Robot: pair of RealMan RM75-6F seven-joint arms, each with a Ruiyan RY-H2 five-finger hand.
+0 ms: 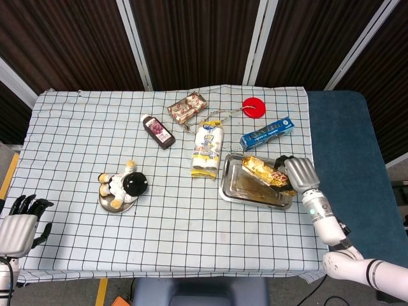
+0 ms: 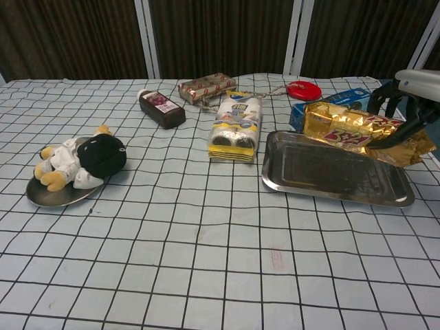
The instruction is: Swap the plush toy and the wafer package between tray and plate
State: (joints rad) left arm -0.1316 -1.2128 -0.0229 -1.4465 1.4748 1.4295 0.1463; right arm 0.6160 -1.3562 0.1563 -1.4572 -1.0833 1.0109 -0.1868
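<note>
one crinkly gold wafer package [image 2: 364,134] over shiny tray [image 2: 323,180].

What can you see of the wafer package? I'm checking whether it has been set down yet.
The wafer package is a long, crinkled pillow pack of shiny gold foil with red lettering too blurred to read. It looks unopened. The right hand holds it by its far right end, dark fingers wrapped around it. It hangs tilted above the back right part of the steel tray; the chest view shows a gap beneath it, so it is not yet set down. Nothing else touches it.
</note>
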